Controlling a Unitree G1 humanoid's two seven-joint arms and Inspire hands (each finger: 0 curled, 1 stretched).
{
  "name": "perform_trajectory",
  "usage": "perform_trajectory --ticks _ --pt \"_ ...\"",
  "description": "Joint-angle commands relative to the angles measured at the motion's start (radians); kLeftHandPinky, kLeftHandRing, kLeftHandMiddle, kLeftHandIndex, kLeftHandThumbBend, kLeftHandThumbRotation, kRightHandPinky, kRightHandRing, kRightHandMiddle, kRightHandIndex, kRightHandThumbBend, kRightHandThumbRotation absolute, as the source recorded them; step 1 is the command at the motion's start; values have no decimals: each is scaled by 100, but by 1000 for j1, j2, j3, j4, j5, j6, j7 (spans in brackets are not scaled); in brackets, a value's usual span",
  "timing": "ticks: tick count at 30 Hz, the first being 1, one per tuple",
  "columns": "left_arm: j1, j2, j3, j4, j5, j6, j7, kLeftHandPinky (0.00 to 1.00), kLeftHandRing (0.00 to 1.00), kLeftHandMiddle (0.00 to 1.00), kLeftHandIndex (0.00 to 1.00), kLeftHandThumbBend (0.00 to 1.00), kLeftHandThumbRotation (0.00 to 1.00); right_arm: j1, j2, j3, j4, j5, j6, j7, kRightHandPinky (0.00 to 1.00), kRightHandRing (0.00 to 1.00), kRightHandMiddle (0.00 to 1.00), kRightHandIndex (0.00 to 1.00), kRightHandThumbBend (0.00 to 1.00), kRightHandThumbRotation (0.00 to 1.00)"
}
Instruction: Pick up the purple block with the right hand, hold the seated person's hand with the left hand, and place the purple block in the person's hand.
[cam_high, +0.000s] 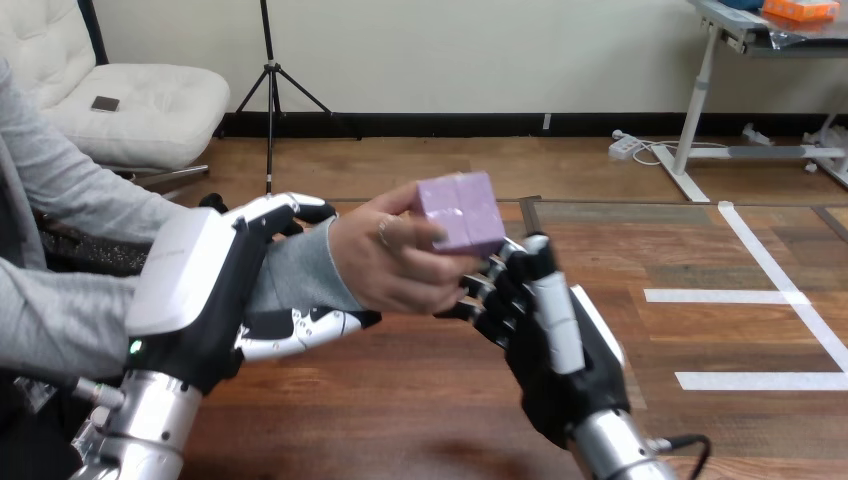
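Handover: purple block (460, 212) sits in the person's hand (395, 265).
Your left hand (200, 290) is open by the person's wrist (295, 275). Your right hand (560, 350) is just under the block; can't tell its grip.

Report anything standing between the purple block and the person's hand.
Nothing visible does: the purple block already sits in the person's hand, gripped by their fingers. The right hand is just below it, and the left hand is open by the person's wrist.

A pale wall (450, 50) with a dark baseboard (450, 124) meets a wooden floor (450, 165). A white cushioned chair (150, 110) and a black tripod (270, 90) stand at the left, a white-legged desk (702, 90) at the right.
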Motion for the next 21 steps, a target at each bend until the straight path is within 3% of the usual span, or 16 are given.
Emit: perform_trajectory --ticks 1,15,21 --pt "17 -5 5 -61 -80 -23 -53 60 71 75 72 95 57 -18 -19 -29 -54 15 -8 27 63 74 81 83 92 91" --pt "76 -13 38 -74 -211 -56 -121 57 73 75 72 100 54 3 -35 -70 -39 25 -26 67 67 75 82 84 95 93" --pt "101 -15 51 -79 -246 -64 -137 57 73 75 72 100 60 19 -36 -86 -49 30 -26 79 68 76 82 84 96 94"
